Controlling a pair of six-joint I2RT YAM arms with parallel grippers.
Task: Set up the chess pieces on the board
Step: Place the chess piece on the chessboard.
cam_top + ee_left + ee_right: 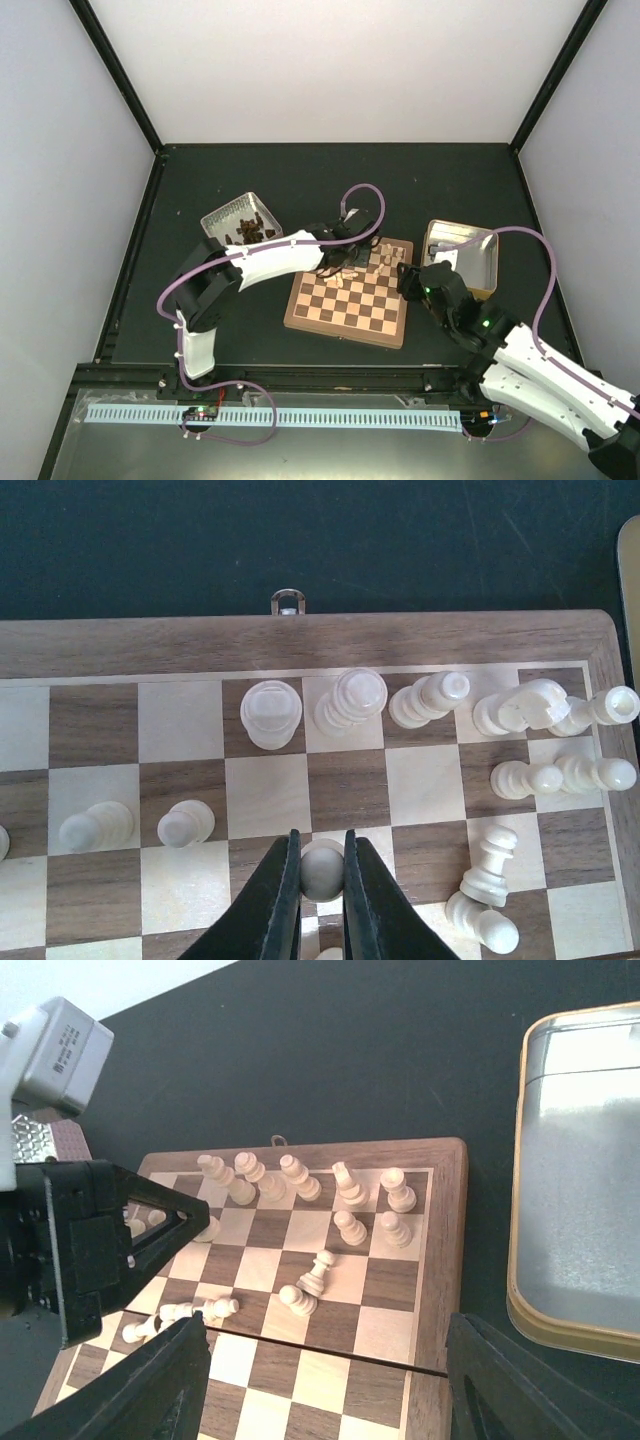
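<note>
The board [345,310] lies mid-table, with pale chess pieces [378,254] crowded on its far right part. In the left wrist view my left gripper [321,845] is shut on the round head of a pawn [322,872] standing on the board [400,640]. Beyond it a row of pieces [352,700] stands along the far rank, and two pawns [186,823] stand to the left. A few pieces [487,872] lie toppled at the right. My right gripper [325,1355] hangs open above the board's [445,1250] right side with nothing between its fingers. Two tipped pieces [318,1273] lie just ahead of it.
A metal tin [232,213] holding dark pieces sits left of the board's far corner. An open, empty-looking tin [482,262] stands right of the board, close to my right gripper [415,278], and shows in the right wrist view as a gold-rimmed tin [580,1190]. A purple cable [362,190] loops above the left gripper [345,262].
</note>
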